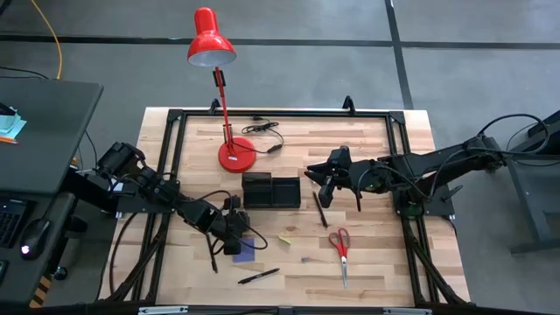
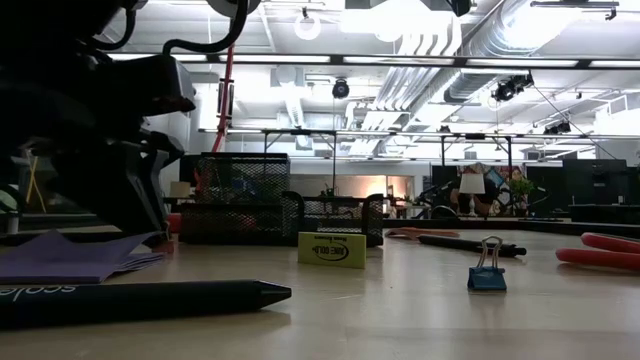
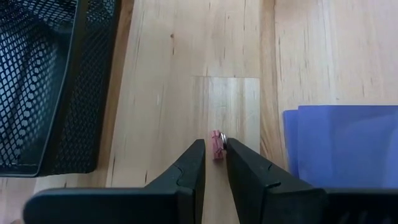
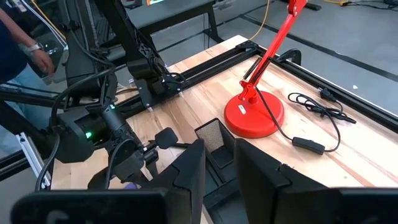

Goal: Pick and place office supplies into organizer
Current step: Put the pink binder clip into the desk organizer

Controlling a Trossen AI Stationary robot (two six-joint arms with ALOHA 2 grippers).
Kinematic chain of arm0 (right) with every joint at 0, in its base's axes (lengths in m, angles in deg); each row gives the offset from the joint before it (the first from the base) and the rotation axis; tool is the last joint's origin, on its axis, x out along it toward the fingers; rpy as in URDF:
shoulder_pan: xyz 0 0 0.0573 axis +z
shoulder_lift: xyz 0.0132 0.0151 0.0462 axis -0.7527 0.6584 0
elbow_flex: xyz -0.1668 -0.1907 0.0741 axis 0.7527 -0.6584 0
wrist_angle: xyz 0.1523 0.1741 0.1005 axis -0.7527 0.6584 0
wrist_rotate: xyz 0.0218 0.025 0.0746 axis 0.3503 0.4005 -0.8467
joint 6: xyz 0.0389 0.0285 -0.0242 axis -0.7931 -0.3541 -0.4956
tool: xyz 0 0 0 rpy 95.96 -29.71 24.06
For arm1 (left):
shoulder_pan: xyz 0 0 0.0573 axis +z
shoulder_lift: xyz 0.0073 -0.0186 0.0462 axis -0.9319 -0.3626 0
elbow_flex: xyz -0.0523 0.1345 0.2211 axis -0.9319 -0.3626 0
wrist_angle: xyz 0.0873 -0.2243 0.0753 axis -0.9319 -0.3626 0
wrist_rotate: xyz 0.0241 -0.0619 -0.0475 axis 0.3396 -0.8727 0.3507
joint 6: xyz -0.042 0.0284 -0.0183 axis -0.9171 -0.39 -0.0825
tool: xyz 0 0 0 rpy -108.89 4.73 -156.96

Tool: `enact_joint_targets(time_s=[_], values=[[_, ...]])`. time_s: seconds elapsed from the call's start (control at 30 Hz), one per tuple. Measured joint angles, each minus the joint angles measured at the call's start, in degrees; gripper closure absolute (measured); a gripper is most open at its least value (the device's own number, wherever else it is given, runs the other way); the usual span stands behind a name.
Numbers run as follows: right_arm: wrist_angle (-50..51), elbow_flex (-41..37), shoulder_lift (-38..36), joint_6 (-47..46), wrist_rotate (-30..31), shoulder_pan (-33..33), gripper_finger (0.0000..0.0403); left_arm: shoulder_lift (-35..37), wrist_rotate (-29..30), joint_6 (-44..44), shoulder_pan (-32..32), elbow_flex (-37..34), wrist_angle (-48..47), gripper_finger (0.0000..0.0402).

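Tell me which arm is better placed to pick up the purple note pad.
Left. The left pincer hangs right beside the purple square note pad; the right pincer is across the table.

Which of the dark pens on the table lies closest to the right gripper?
The pen lying just right of the organizer, directly below the right gripper. The other two pens lie far off, near the table's front-left.

The dark pen lying nearest in the low view bears the pale word "scale".
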Motion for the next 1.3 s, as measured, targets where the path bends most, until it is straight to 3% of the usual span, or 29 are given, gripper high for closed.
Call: enact_joint_targets(time_s=[0.33,0.57,1.03,1.3], values=[[0.0,0.0,0.0,0.0,0.6,0.0,0.0322,0.0,0.0,0.0,0.0,0.0,0.9,0.0353],[0.0,0.0,0.0,0.0,0.6,0.0,0.0322,0.0,-0.4,0.0,0.0,0.0,1.1,0.0397],[0.0,0.0,0.0,0.6,0.6,0.0,0.0322,3.9,-0.9,0.8,0.0,0.0,0.7,0.04],[-0.2,0.0,0.0,0.6,0.6,0.0,0.0322,9.5,5.8,4.8,0.0,4.4,-8.9,0.0401]])
